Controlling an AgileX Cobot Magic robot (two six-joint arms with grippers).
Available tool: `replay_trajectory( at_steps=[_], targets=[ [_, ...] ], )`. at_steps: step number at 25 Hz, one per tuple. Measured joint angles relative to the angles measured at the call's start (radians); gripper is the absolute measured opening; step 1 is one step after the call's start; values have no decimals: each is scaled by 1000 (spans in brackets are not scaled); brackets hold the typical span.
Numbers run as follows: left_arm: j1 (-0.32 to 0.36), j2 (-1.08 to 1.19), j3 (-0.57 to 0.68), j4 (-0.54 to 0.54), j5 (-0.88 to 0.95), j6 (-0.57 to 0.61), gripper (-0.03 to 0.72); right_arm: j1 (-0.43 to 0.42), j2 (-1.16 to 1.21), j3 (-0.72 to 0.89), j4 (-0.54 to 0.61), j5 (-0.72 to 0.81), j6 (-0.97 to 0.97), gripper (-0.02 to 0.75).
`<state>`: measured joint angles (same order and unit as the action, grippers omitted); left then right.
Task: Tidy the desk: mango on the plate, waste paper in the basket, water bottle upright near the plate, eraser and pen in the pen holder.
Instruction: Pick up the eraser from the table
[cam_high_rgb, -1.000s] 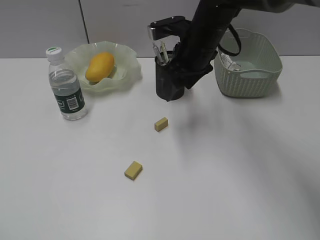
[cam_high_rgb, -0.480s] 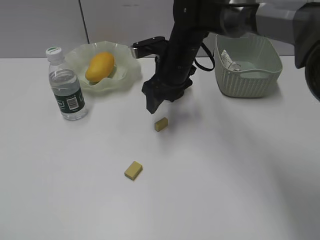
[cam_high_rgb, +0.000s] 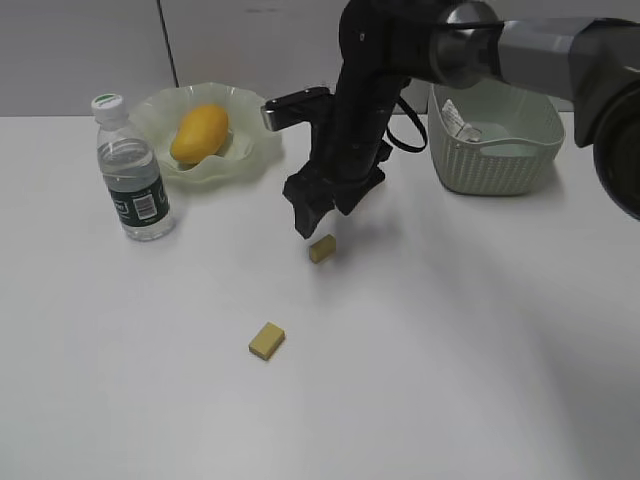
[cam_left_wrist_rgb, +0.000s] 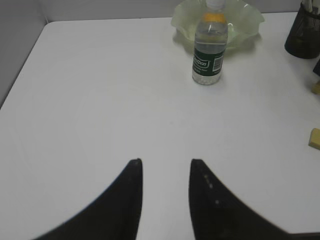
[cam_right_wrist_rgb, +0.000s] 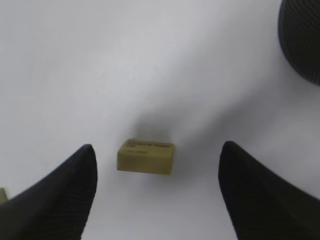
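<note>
hovering lower over eraser (cam_high_rgb: 322, 248) now

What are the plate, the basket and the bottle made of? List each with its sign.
Plate: translucent pale-green plastic or glass, unclear which; light passes through its wavy rim.
Basket: matte pale-green plastic, judging by the moulded woven pattern and handle cut-out.
Bottle: clear thin plastic, see-through, with a printed dark green label and white cap.
</note>
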<state>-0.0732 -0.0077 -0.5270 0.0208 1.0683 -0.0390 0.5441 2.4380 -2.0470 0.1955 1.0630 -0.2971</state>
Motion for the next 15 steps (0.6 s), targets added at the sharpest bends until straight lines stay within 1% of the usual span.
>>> replay_trajectory(
  at_steps=[15],
  targets=[
    [0,0,0,0,0,0,246,10,56,0,-3,10,29,594]
  ],
)
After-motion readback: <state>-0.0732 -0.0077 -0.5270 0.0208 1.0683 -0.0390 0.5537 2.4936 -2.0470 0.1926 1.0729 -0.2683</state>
